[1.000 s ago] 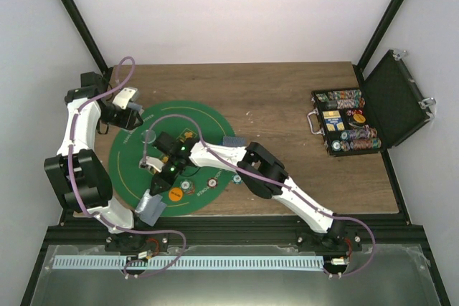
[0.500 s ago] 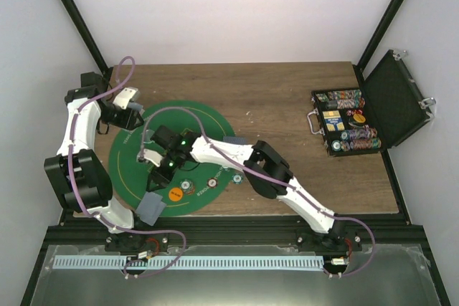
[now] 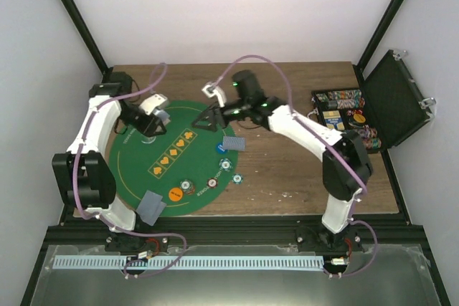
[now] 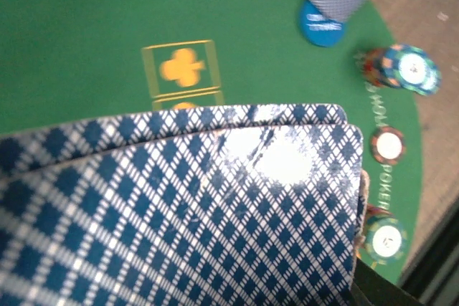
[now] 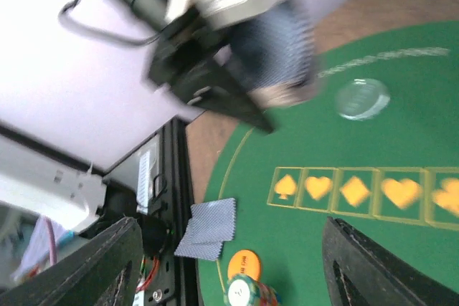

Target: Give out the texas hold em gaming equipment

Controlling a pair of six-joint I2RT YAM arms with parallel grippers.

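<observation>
My left gripper (image 3: 155, 115) is shut on a deck of grey-blue-backed cards (image 4: 179, 206) above the mat's far left; the deck hides its fingers in the left wrist view. My right gripper (image 3: 204, 120) hangs open and empty over the far edge of the green mat (image 3: 136, 166), its fingers (image 5: 107, 263) wide apart. Two face-down cards (image 3: 150, 208) lie at the mat's front-left edge and also show in the right wrist view (image 5: 208, 228). One more card lies at the mat's right edge. A blue chip (image 3: 221, 148), an orange chip (image 3: 175, 194), a red-white chip (image 3: 212, 183) and small chip stacks (image 3: 188, 188) lie along the mat's near-right rim.
An open black case (image 3: 391, 102) with rows of chips stands at the table's right edge. A clear round disc (image 5: 362, 98) lies on the mat near the left gripper. Black frame posts stand at the back corners.
My right arm has swung from low over the mat's front left, near the two cards there, up to the mat's far edge. My left gripper has shifted right with the deck.
</observation>
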